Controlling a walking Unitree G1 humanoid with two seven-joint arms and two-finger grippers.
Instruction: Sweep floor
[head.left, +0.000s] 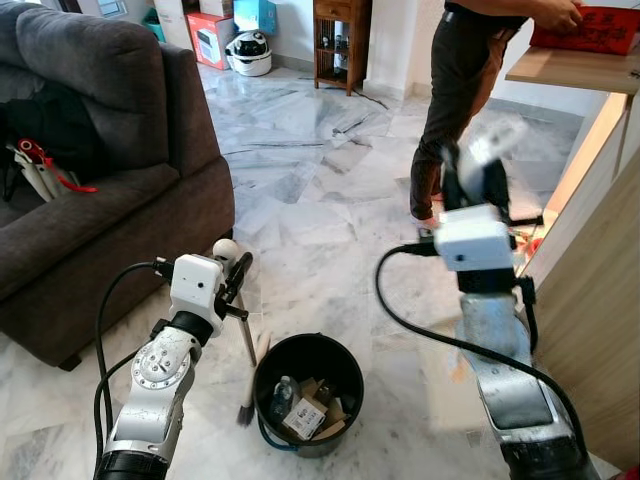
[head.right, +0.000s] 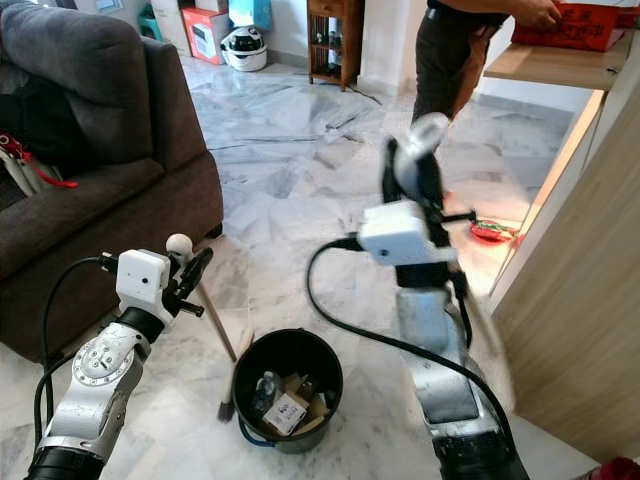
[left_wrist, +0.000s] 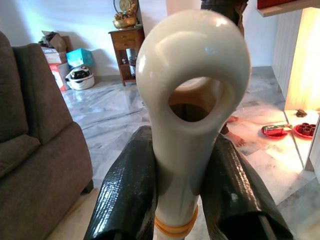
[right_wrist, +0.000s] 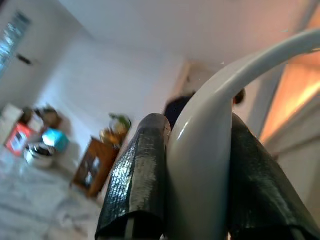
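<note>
My left gripper (head.left: 237, 272) is shut on the top of a broom handle (head.left: 225, 249) that ends in a white ring (left_wrist: 192, 100). The stick slants down to the brush head (head.left: 246, 410), which rests on the marble floor beside a black bin (head.left: 268, 362) holding scraps and a bottle. In the left wrist view both black fingers (left_wrist: 127, 195) press the handle's sides. My right gripper (head.left: 478, 175) is raised at the right, blurred, and shut on a curved white handle (right_wrist: 200, 160). What hangs below that handle is hidden behind my arm.
A person (head.left: 460, 90) stands ahead on the right at a wooden counter (head.left: 570, 68) with a red box. A dark grey sofa (head.left: 100, 200) lines the left. A wood-panel cabinet (head.left: 600, 300) is close on my right. Red plates (head.right: 490, 232) lie on the floor.
</note>
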